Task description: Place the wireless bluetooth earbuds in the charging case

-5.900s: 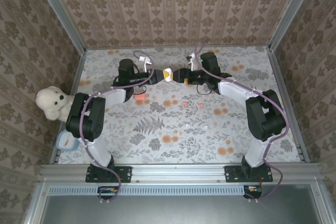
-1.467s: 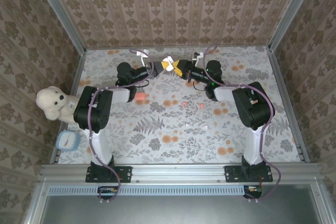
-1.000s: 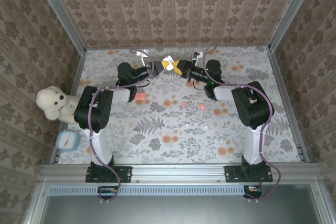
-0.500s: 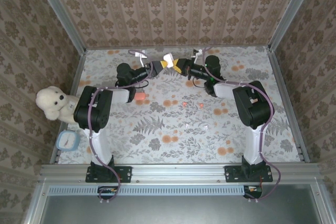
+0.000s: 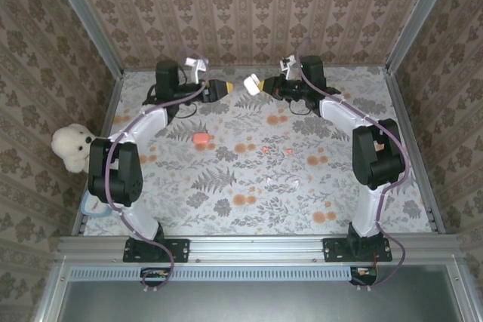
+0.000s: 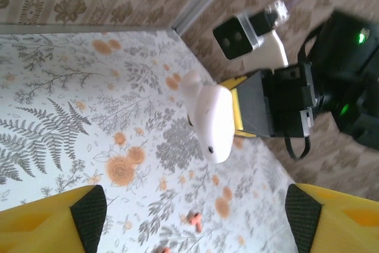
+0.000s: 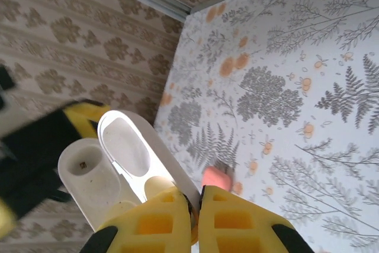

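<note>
My right gripper (image 5: 259, 86) is shut on a white charging case (image 5: 249, 82), held above the far middle of the table. In the right wrist view the case (image 7: 121, 158) is hinged open, and the yellow fingers (image 7: 237, 223) pinch one edge of it. My left gripper (image 5: 225, 87) hangs open just left of the case, apart from it. Its wrist view shows the case (image 6: 212, 119) ahead and its own fingers (image 6: 53, 223) wide apart with nothing between them. Two red earbuds (image 5: 269, 148) (image 5: 290, 151) and two white ones (image 5: 269, 181) (image 5: 296, 182) lie on the table.
A red-orange case (image 5: 200, 138) sits on the table left of centre, and it also appears past the right fingers (image 7: 216, 179). A white teddy bear (image 5: 75, 147) leans at the left wall. Patterned walls close the back and both sides.
My left gripper has opened, let go of the white case and drawn back to the left. The right gripper has closed on the case and has shifted slightly toward the back wall.
</note>
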You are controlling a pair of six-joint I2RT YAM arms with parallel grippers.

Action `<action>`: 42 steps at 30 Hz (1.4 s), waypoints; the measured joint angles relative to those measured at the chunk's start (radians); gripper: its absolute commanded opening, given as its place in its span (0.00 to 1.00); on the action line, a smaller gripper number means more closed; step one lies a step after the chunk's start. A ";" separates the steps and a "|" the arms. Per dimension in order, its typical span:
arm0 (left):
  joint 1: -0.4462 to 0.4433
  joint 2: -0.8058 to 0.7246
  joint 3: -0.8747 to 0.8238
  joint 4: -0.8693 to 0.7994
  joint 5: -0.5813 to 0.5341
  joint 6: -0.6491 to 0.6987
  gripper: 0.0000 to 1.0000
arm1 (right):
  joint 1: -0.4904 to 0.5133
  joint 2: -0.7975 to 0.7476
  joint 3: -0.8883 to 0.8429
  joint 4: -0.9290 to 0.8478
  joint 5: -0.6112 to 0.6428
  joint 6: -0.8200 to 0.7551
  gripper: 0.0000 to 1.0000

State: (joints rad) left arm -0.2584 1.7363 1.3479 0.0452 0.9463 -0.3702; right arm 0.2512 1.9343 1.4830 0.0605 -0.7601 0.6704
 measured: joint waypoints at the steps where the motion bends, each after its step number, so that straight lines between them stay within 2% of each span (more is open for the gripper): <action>1: -0.007 0.000 0.052 -0.105 0.000 0.079 0.85 | 0.000 0.000 0.017 -0.044 0.000 -0.049 0.00; 5: -0.013 0.030 0.175 -0.366 0.012 0.262 0.85 | 0.002 0.000 0.061 -0.209 -0.001 -0.238 0.00; 10: -0.009 0.143 0.295 -0.613 0.053 0.414 0.82 | 0.008 0.000 0.067 -0.339 -0.011 -0.417 0.00; 19: -0.046 0.283 0.452 -0.922 0.072 0.605 0.76 | 0.023 0.000 0.066 -0.410 -0.042 -0.557 0.00; 25: -0.082 0.311 0.501 -0.999 0.082 0.653 0.71 | 0.050 0.009 0.067 -0.432 -0.058 -0.585 0.00; 31: -0.096 0.330 0.507 -1.012 0.103 0.664 0.63 | 0.068 0.023 0.068 -0.436 -0.064 -0.589 0.00; 42: -0.098 0.347 0.507 -1.014 0.126 0.667 0.56 | 0.071 0.029 0.076 -0.430 -0.064 -0.583 0.00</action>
State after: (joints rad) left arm -0.3565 2.0830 1.8545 -0.9691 1.0725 0.2966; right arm 0.3218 1.9636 1.5589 -0.3698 -0.8246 0.0872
